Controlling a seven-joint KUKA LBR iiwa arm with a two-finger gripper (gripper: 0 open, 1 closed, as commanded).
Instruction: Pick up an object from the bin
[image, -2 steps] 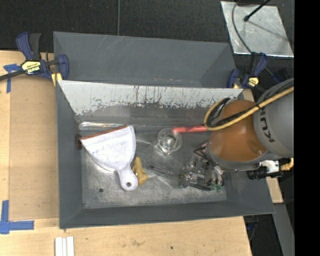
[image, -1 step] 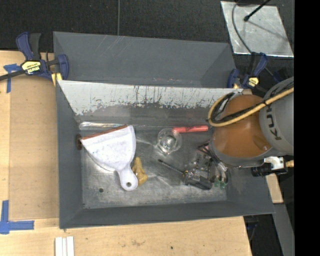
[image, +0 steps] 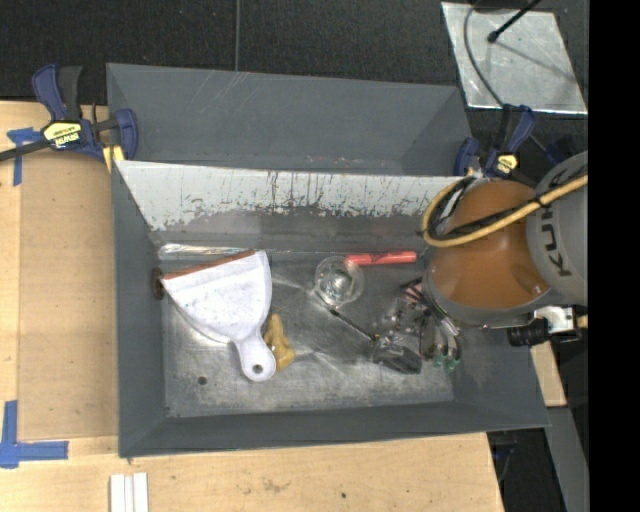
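Note:
My gripper (image: 408, 338) is low in the right part of the bin, below the orange cover, with its dark body and wires just above the floor. A thin dark rod (image: 352, 325) lies on the floor and runs from the gripper's left side up towards a clear round cup (image: 335, 283). A red stick (image: 381, 259) lies behind the gripper, near the back wall. The gripper's own body hides what is right beneath it.
A white dustpan (image: 228, 299) lies at the left, handle pointing to the front, with a brown strip along its upper edge. A small yellow piece (image: 279, 342) rests beside the handle. The arm comes in from the right, over the bin's right wall.

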